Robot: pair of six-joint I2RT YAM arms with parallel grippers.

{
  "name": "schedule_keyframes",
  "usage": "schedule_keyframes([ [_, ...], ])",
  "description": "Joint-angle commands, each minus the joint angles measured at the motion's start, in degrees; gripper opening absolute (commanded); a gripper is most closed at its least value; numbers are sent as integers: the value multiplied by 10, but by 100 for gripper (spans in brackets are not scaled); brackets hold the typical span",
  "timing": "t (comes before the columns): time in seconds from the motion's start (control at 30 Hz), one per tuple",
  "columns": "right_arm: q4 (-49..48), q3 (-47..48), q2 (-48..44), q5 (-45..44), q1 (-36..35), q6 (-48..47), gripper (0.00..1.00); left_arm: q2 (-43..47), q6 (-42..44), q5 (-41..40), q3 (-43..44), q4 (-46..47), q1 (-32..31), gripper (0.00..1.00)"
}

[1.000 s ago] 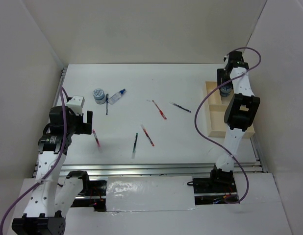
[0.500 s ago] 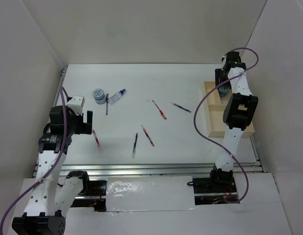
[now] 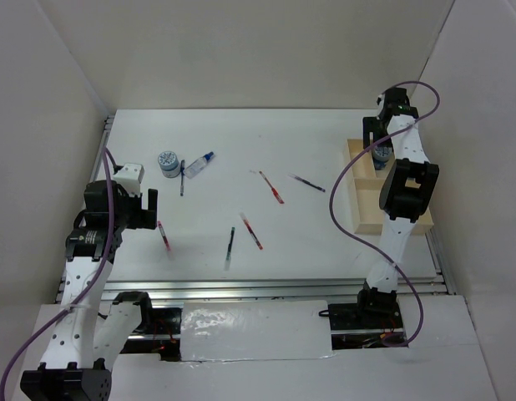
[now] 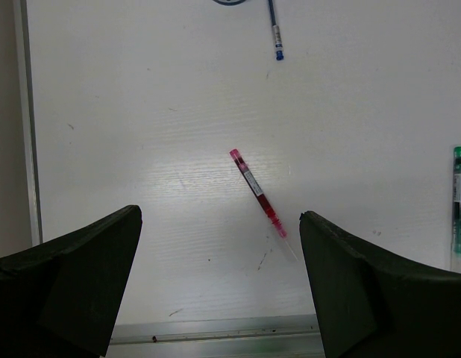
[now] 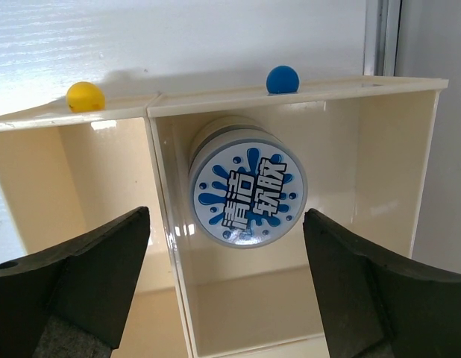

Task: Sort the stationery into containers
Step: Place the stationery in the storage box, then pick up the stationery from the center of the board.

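From above, the white table (image 3: pixel 325 242) has thin pens lying about on it. A red pen (image 3: pixel 163 236) lies near the left gripper (image 3: pixel 148 213). Two more red pens (image 3: pixel 271 187) (image 3: pixel 251 231) and two dark pens (image 3: pixel 309 183) (image 3: pixel 230 244) lie in the middle, well apart. At the far left, a small round blue-and-white jar (image 3: pixel 168 163) stands beside another dark pen (image 3: pixel 182 177) and a small white bottle with a blue cap (image 3: pixel 200 163). The pale beige tray with inner walls (image 3: pixel 368 219) sits on the right side. The right gripper (image 3: pixel 379 153) hangs over its far end.

In the left wrist view, the two black fingers (image 4: pixel 74 283) are wide apart with nothing between them. They hang over the table. The red pen (image 4: pixel 256 190) lies slanted below them, a bit closer to the right finger. A green-capped pen (image 4: pixel 458 198) lies at the right edge.

In the right wrist view, the two fingers (image 5: pixel 81 283) are also wide apart and hold nothing. A second blue-and-white jar (image 5: pixel 248 192) sits inside a tray box, its round printed face to the camera. A little blue ball (image 5: pixel 282 79) sits on the rim above that box. A little yellow ball (image 5: pixel 86 96) sits above the box to its left.
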State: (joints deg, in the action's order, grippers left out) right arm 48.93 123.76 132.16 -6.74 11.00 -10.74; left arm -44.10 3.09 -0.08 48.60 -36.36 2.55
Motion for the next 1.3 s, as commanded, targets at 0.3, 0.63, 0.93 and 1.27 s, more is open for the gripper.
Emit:
schedule_keyframes([
  [0.3, 31, -44, -191, 108, -25, -1, 90, -160, 27, 3, 119, 55, 2, 99],
  [0.63, 13, -337, -462, 272, -39, 3, 91, -403, 31, -10, 228, 143, 0, 99],
  [0.93, 3, -455, -528, 285, -53, -10, 91, -589, 11, -4, 326, 148, 2, 99],
  [1.27, 8, -452, -509, 288, -56, -3, 91, -683, 2, 20, 379, 170, 2, 99],
])
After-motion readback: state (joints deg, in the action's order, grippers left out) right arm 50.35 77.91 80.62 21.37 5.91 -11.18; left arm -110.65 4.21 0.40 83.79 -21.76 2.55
